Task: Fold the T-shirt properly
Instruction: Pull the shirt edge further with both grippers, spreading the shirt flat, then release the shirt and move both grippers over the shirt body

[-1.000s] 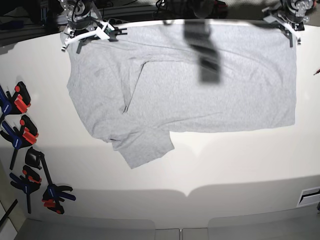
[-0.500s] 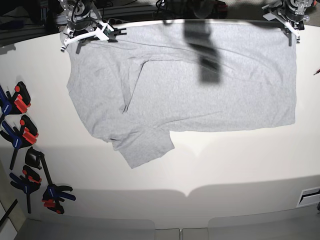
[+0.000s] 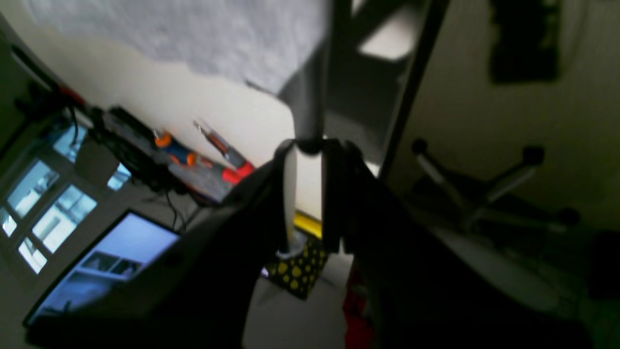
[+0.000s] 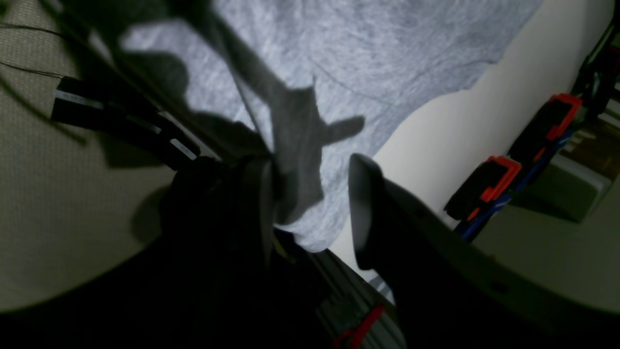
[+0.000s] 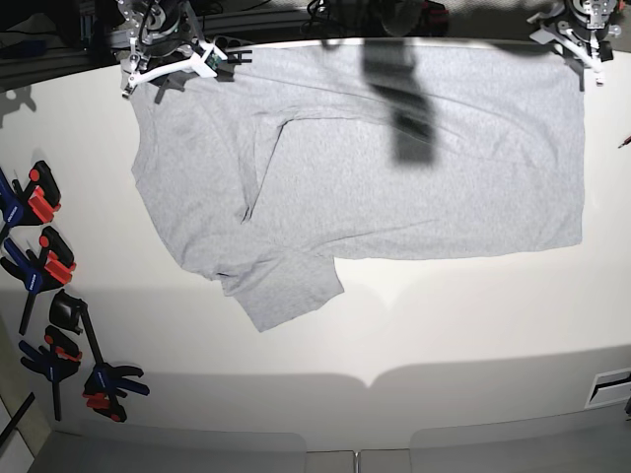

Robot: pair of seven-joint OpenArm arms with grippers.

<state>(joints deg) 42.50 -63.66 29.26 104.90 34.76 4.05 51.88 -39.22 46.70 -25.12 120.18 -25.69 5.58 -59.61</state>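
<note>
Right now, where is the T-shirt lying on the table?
In the base view the T-shirt lies spread flat across the far half of the white table, with one sleeve pointing toward the near-left, right of the clamps.

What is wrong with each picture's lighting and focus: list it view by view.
Base view: sharp, evenly lit, one dark blurred streak over the T-shirt. Left wrist view: dim and soft, tool near-black. Right wrist view: tool silhouetted, hard shadows across the cloth.

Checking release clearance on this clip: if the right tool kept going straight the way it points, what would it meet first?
Most likely the T-shirt. In the right wrist view the right tool stands open, with grey fabric filling the gap and lying just ahead; the bare table lies off to one side. Depth is unclear.
</note>
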